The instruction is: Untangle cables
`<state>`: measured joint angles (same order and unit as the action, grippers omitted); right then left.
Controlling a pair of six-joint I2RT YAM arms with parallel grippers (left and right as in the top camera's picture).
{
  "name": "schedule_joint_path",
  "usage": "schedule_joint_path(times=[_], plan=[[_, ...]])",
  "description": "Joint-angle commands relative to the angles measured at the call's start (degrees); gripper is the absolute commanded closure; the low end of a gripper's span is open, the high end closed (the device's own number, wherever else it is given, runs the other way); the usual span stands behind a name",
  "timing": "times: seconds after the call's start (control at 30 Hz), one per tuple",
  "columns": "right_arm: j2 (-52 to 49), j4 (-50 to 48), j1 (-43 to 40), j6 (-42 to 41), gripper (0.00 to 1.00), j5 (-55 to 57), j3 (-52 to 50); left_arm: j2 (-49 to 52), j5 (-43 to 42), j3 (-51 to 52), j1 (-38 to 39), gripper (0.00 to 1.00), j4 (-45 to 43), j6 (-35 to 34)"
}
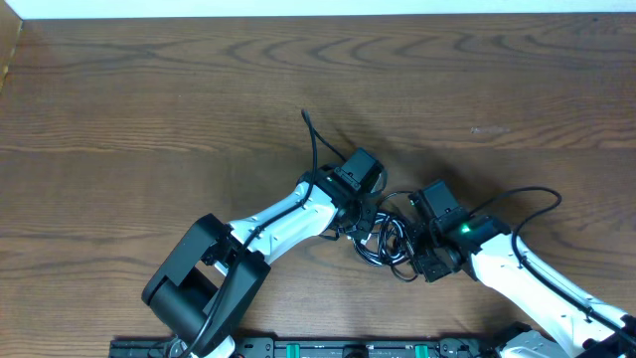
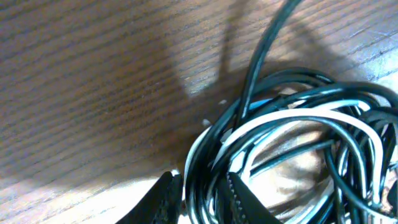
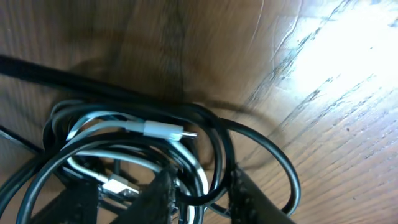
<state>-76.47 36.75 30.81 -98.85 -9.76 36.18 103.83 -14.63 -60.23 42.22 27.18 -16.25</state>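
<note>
Closest to the left wrist camera, my left gripper [image 2: 202,202] has its fingers drawn to a narrow gap with several strands packed between them, so I log it as straddling the near edge of the cable bundle [image 2: 292,143]. On the other side, my right gripper [image 3: 199,200] is equally narrow, with a loop of the black cable [image 3: 283,163] dipping between its fingers; the tips are blurred there, so I cannot tell whether the pads bite or merely straddle it. Just beyond the fingers, the white cable [image 3: 93,121] winds through the black coils, its plug [image 3: 166,131] lying bare on top of the heap. Overhead, both grippers meet at the one knot on the table [image 1: 149,99], with my arm's own black cable running past the left wrist. In my judgement the step in hand is closing the right gripper on the cable, and no cable is separated yet. The next move calls for a confirmed right-hand grip, preferably on the white strand near its plug, then drawing the arms slowly apart; lifting slightly should let the loops slip rather than tighten.
</note>
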Motion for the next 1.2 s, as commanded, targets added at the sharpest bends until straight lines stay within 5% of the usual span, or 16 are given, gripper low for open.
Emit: schedule_joint_path(times=[0.0, 0.13, 0.67, 0.9, 1.03, 1.17], plan=[[0.04, -0.52, 0.37, -1.18, 0.88, 4.96, -0.44, 1.36, 0.98, 0.76, 0.13, 0.75, 0.35, 0.55], [0.04, -2.6, 0.37, 1.38, 0.99, 5.88, -0.44, 1.36, 0.98, 0.76, 0.13, 0.75, 0.35, 0.55], [0.04, -7.34, 0.35, 21.07, 0.99, 13.51, -0.44, 1.01, 0.96, 0.7, 0.09, 0.75, 0.66, 0.55], [0.04, -8.0, -0.63, 28.74, 0.99, 10.19, -0.44, -8.39, 0.94, 0.04, -1.14, 0.75, 3.91, -2.34], [0.04, -8.07, -0.83, 29.29, 0.99, 9.7, -0.44, -16.04, 0.98, 0.04, -1.11, 0.66, 3.72, -9.07], [0.04, -8.52, -0.83, 29.29, 0.99, 8.68, -0.44, -20.28, 1.01, 0.04, -1.11, 0.33, 3.34, -18.21]])
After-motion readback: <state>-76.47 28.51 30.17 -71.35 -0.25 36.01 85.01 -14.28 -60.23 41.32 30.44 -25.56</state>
